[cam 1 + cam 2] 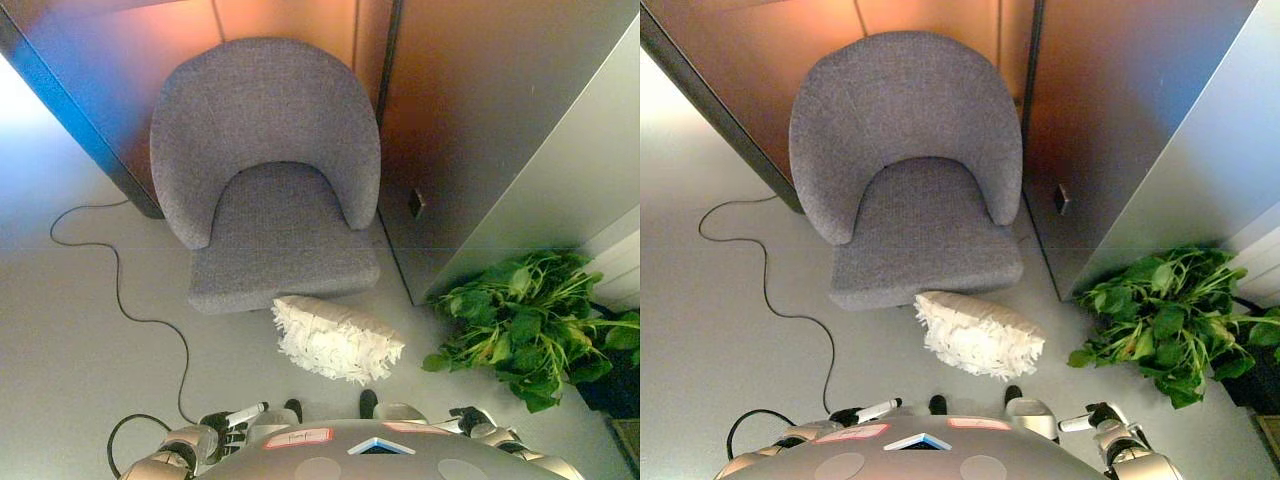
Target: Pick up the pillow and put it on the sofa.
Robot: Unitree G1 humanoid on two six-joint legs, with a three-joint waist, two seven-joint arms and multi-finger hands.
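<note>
My right eye view showed the right hand (1102,416) clearer than the left eye view did, both hands loosely open and empty, left hand (862,412) low too, the white fringed pillow (978,333) on the floor just ahead, touching the grey upholstered tub sofa (910,170).

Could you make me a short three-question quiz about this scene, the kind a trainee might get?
1. True or false: the white pillow already lies on the seat of the grey armchair.
2. Multiple choice: the green plant stands A) behind the armchair, B) on the robot's right, by the wall, C) on the seat.
3. Fill in: the pillow lies on the ____, close against the seat's front edge.

The left hand and right hand show at the bottom edge, both away from the pillow.

Key: 1 false; 2 B; 3 floor.
</note>
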